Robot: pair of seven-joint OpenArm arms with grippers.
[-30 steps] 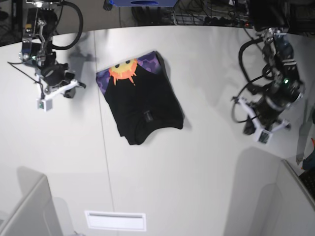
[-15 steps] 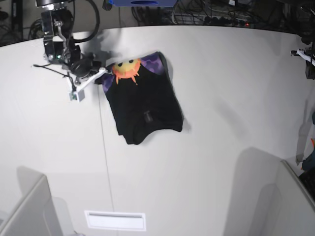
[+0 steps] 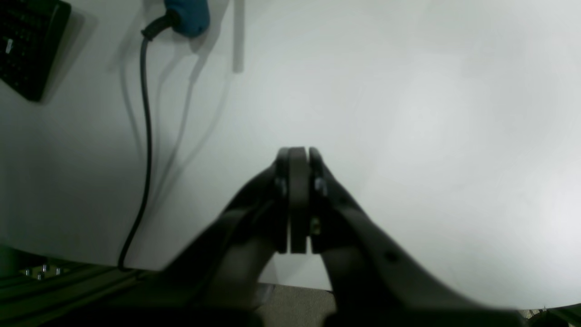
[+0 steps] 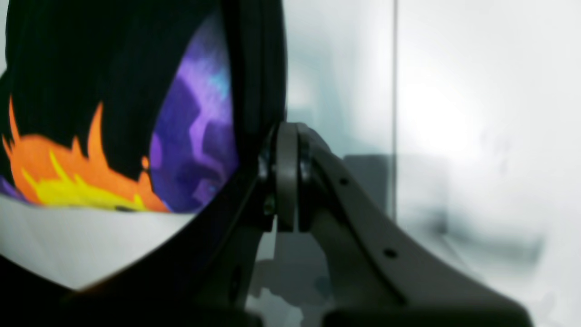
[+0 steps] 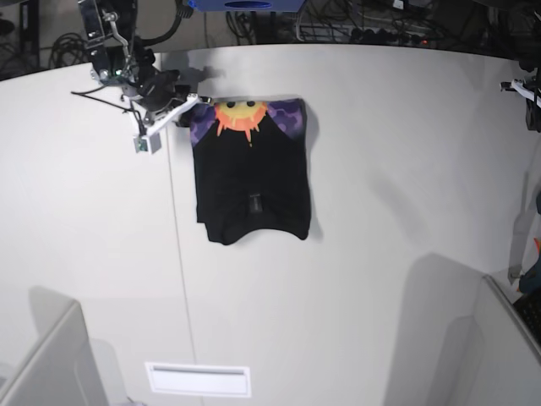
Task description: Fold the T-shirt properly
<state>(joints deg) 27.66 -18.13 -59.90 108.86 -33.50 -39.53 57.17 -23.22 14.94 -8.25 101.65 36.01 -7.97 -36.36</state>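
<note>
At the shirt's far corner, on the base view's left, the right pincer (image 4: pixel 286 181) stands closed, its tips against or just beside the folded edge of the T-shirt (image 5: pixel 254 182); I see no cloth pinched. Outward from it, the shirt lies on the white table (image 5: pixel 363 296) as 1 compact bundle, sun print at the far end, near hem curved. The left pincer (image 3: pixel 297 200), also closed and empty, is well apart at the table's other side.

The step looks like squaring up a nearly finished fold. To do it well, nudge with 2 closed tips, low and gently, pushing the edge sideways without digging under the top layer; ease off once the sides run straight, or the layers may ruck.
</note>
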